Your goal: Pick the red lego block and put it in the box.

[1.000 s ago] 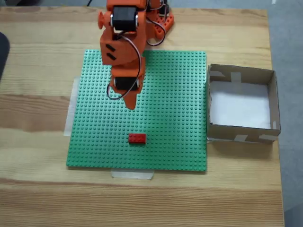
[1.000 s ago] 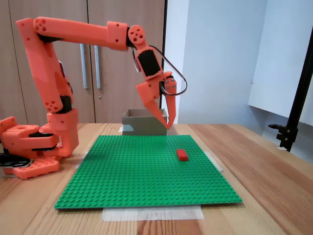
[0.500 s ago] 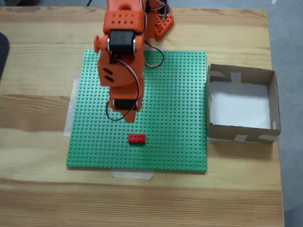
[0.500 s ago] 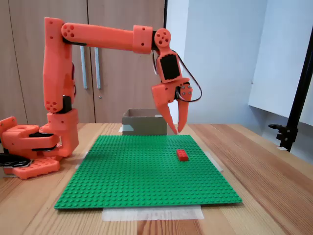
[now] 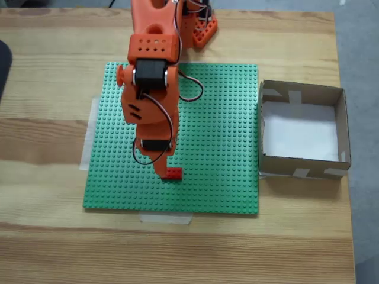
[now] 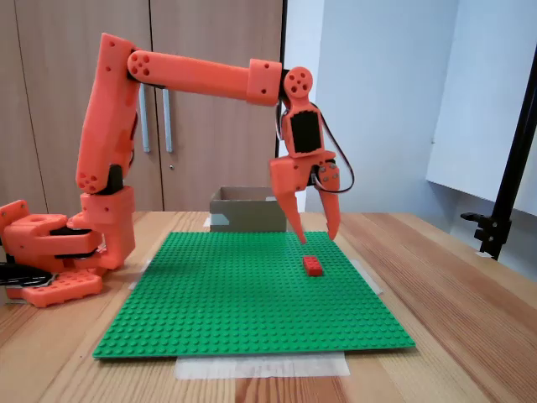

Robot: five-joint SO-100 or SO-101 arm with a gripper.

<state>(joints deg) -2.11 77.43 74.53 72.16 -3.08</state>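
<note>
Broadly, a wooden table (image 5: pixel 47 248) carries a green baseplate (image 5: pixel 219 118), with the cardboard box (image 5: pixel 340 127) beside its right edge in the overhead-like fixed view. Above the baseplate, the orange gripper (image 6: pixel 318 239) hangs with fingers spread, just over the red lego block (image 6: pixel 313 265).

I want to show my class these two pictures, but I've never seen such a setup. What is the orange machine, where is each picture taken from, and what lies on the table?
The orange machine is a small robot arm bolted at the table's edge. One fixed view looks down from above, the other from the side at table height. On the wooden table lies a green baseplate with a red lego block on it; beside it stands the box, empty. The gripper hangs open just above the block, holding nothing.
</note>
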